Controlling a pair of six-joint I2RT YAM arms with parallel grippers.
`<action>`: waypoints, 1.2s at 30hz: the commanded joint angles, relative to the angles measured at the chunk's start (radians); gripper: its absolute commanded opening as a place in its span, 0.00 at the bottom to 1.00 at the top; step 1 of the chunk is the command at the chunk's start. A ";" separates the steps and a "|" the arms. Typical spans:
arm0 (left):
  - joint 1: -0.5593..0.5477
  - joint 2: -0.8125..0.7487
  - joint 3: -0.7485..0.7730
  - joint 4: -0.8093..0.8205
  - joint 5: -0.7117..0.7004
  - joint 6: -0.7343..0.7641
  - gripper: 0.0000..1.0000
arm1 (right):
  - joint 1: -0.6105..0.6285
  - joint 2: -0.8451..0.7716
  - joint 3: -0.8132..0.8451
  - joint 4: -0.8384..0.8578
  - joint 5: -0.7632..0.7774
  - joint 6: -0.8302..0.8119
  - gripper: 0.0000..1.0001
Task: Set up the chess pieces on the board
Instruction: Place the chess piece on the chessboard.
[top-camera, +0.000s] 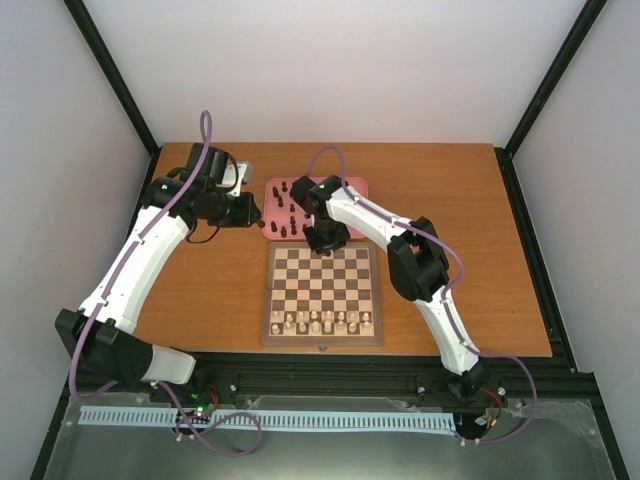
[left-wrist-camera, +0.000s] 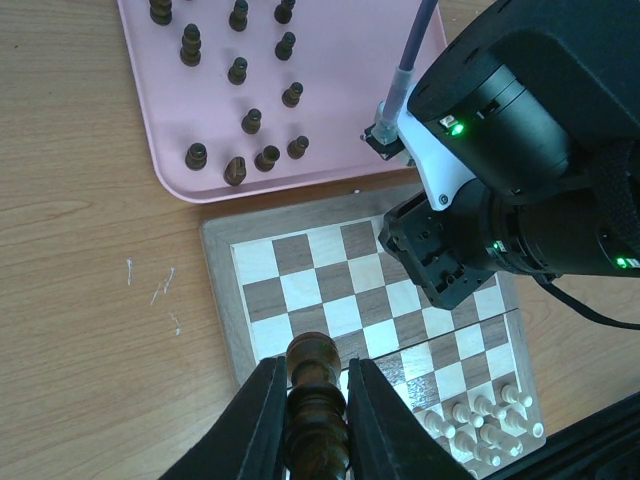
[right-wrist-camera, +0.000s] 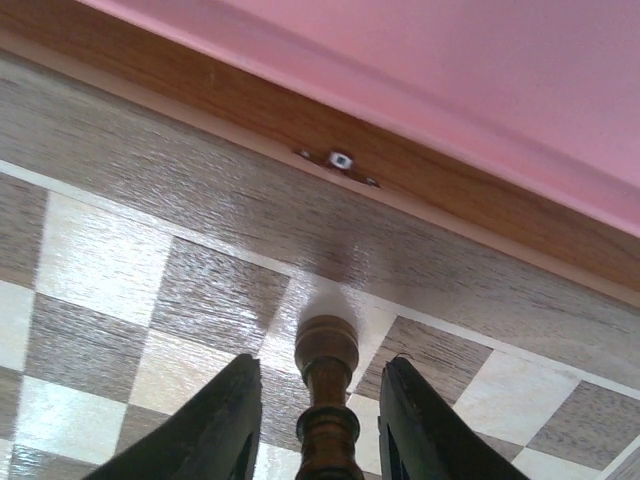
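— What sort of place is this?
— A robotics lab cell: the left arm (top-camera: 138, 262) and right arm (top-camera: 362, 214) are bolted to a black metal rail (top-camera: 330, 377) at the edge of the desk (top-camera: 455, 215), with plain white panels (top-camera: 330, 65), black frame posts (top-camera: 110, 72) and loose purple cable (top-camera: 206, 135) around.

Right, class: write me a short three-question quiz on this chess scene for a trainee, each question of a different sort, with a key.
1. True or false: the left gripper is clamped on a dark brown turned wooden chess piece.
2. Where do the pale cream chess pieces stand? A) on the pink rounded tray; B) on the near rows of the square checked wooden board; C) on the bare table.
3. Which gripper has a dark piece between its fingers with gaps on both sides, at the board's far edge?
Key: 1 true; 2 B; 3 the right gripper.
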 joint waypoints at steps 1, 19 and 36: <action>-0.006 0.002 0.006 -0.006 0.011 0.021 0.01 | -0.007 -0.014 0.049 0.002 -0.016 -0.014 0.36; -0.007 0.091 0.040 -0.018 0.082 0.049 0.01 | -0.161 -0.030 0.185 0.020 0.042 0.038 0.52; -0.211 0.355 0.036 0.147 -0.033 -0.010 0.01 | -0.401 -0.189 -0.135 0.197 0.081 -0.056 0.56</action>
